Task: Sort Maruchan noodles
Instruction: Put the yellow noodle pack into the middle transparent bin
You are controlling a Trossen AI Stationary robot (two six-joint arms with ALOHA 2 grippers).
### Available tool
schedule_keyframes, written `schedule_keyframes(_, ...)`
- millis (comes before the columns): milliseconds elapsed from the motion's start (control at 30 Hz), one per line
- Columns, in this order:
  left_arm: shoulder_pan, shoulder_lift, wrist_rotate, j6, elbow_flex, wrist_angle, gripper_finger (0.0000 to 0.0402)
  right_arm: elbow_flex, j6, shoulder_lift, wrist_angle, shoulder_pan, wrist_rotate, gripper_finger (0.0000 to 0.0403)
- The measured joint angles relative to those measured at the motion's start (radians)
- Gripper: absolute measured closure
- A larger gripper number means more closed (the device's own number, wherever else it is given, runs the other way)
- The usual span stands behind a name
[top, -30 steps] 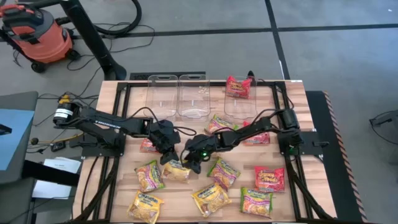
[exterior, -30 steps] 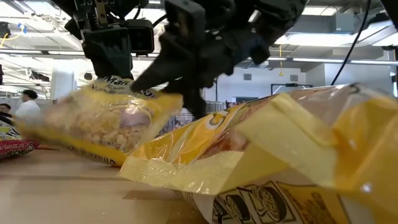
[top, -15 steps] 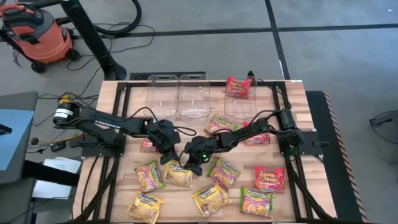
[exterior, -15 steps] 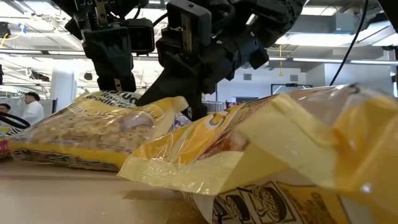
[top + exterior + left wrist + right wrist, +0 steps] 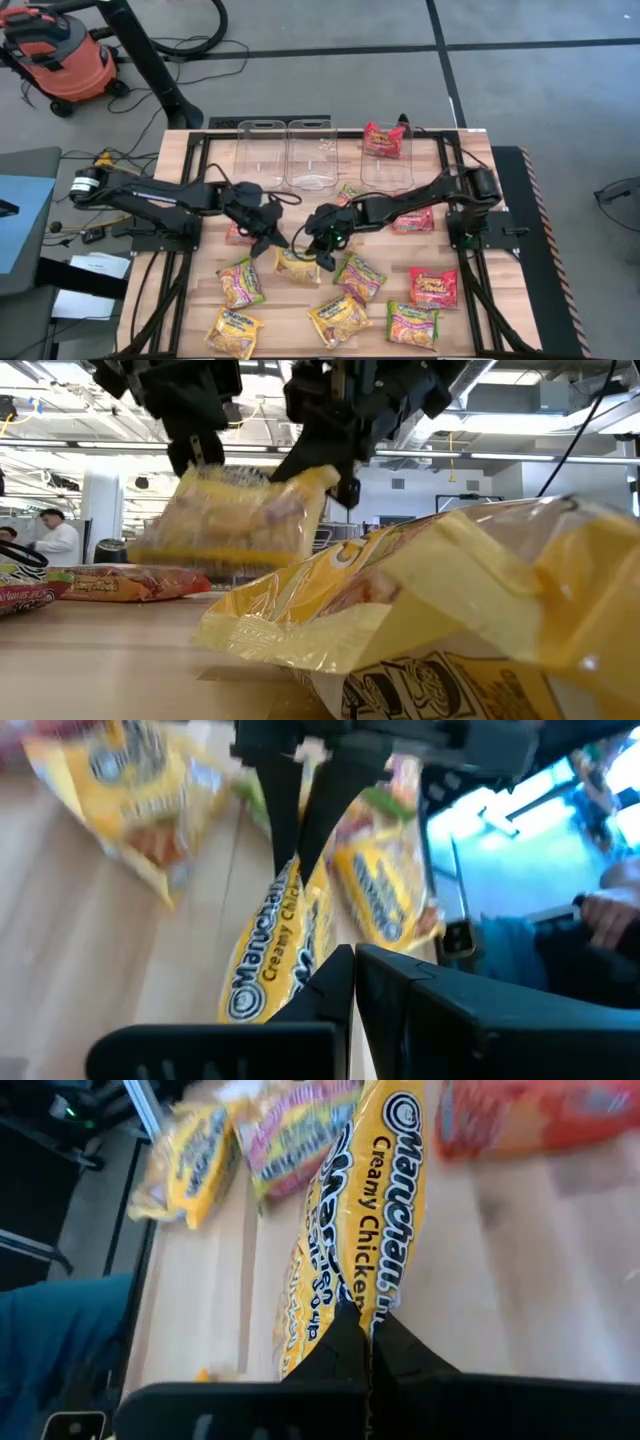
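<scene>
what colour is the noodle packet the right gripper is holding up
Yellow with dark lettering: the crinkly plastic Maruchan noodle packet shows best in the right wrist view.

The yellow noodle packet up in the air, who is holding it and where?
The right gripper alone holds the yellow noodle packet off the table, pinching its edge; the left gripper is shut and empty beside it.

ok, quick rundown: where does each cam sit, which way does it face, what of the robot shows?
High: overhead, straight down on the table; both arms, right hand gripping one yellow packet.
Low: table height, level toward the room; both hands, the right one holding that packet up.
Left wrist: past its own fingers shut and empty beside the packet.
Right wrist: past its own fingers shut on the packet's edge.
All four share the packet.
</scene>
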Motion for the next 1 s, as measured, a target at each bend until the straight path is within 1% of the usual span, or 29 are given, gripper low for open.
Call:
schedule_keyframes(267, 0.004, -0.153, -0.097, 0.031, 0.000, -0.002, 0.0401, 0.000, -0.104, -0.125, -0.124, -0.076, 0.053, 0.0400)
schedule_keyframes(400, 0.004, -0.220, -0.169, 0.055, 0.000, 0.001, 0.0401, 0.000, -0.180, -0.191, -0.164, -0.133, 0.081, 0.0400)
schedule_keyframes(500, 0.004, -0.260, -0.211, 0.070, 0.000, 0.001, 0.0401, 0.000, -0.232, -0.232, -0.161, -0.184, 0.083, 0.0400)
schedule_keyframes(700, 0.004, -0.308, -0.242, 0.109, 0.000, 0.001, 0.0401, 0.000, -0.360, -0.292, -0.158, -0.307, 0.122, 0.0400)
schedule_keyframes(800, 0.004, -0.318, -0.275, 0.166, 0.000, 0.001, 0.0402, 0.000, -0.418, -0.302, -0.156, -0.374, 0.140, 0.0400)
schedule_keyframes(900, 0.005, -0.317, -0.323, 0.255, 0.000, -0.001, 0.0401, 0.000, -0.457, -0.302, -0.140, -0.442, 0.159, 0.0400)
schedule_keyframes(1000, 0.005, -0.317, -0.387, 0.352, 0.000, -0.001, 0.0401, 0.000, -0.496, -0.292, -0.082, -0.504, 0.160, 0.0400)
